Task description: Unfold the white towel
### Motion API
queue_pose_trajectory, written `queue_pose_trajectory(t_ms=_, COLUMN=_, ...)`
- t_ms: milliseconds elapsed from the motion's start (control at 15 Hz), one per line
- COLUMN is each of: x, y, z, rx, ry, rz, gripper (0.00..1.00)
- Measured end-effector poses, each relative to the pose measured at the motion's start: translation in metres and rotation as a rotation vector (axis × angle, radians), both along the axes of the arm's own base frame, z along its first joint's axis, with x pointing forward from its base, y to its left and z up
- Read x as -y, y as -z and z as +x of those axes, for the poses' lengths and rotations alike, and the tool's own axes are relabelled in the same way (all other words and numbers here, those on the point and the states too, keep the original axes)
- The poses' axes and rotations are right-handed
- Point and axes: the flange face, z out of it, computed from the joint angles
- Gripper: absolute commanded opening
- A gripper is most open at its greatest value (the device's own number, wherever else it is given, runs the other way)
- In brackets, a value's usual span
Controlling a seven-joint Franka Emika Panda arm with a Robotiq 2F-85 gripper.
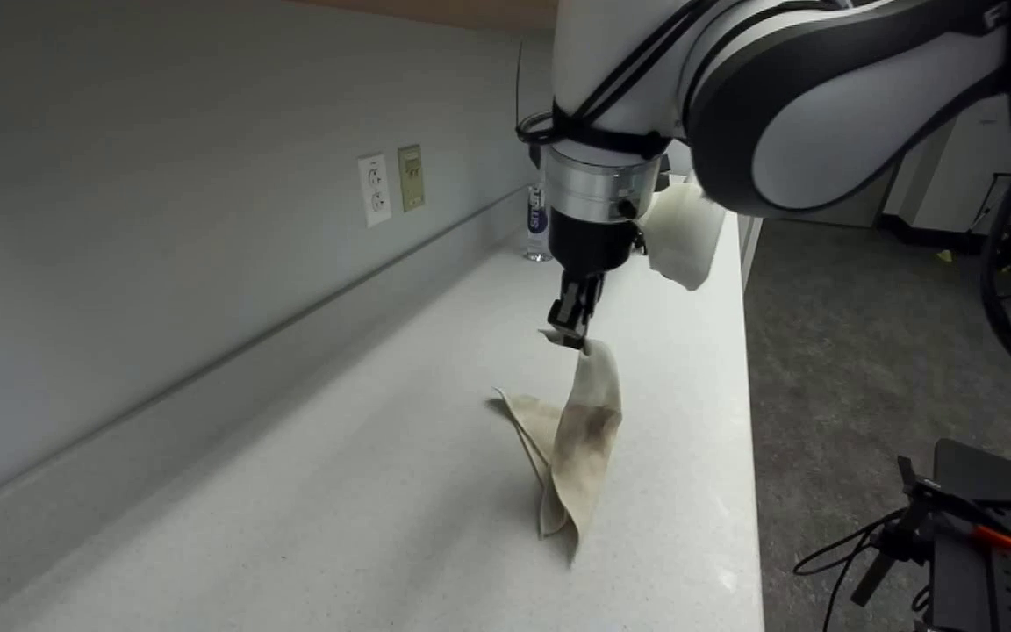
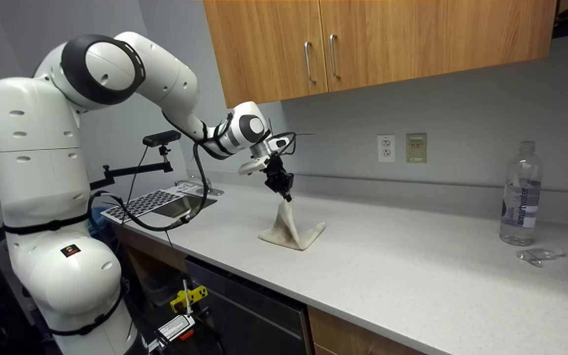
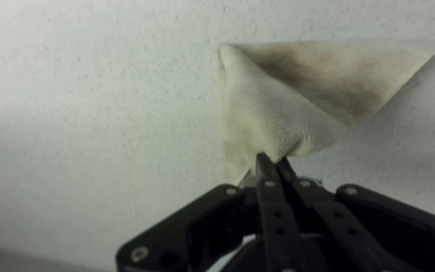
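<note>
Jaws: pinching a raised bit of the towel (image 3: 268,98) | Towel: centre to upper right of the wrist view, lower edges on the surface (image 3: 89,132) | Lie: from our jaws it stretches upper right; we'd likely draw lower left.

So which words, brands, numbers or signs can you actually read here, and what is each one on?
"smartwater": on the clear bottle; its finer print is too small to read.
"F": on the robot arm; anything after it is hidden.
Any marking on the arm's black sticker: too small to read.
The print on the white label low beside the arm: too small to read.
</note>
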Motion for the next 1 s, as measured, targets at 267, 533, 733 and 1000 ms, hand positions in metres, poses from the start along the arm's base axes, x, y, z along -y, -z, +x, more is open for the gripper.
queue_pose_trajectory(t_ms=267, x=-0.005, y=0.013, z=-0.049, rx=-0.085, ry=0.03, rz=0.008, gripper=0.01)
queue_pose_trajectory(t_ms=533, x=0.013, y=0.038, z=-0.074, rx=-0.146, ry=0.056, rz=-0.012, gripper=0.01)
queue_pose_trajectory(t_ms=733, x=0.028, y=0.053, z=-0.083, rx=-0.184, ry=0.079, rz=-0.028, gripper=0.37)
queue_pose_trajectory(t_ms=1000, x=0.04, y=0.062, z=-0.092, rx=-0.217, ry=0.099, rz=-0.045, gripper=0.66)
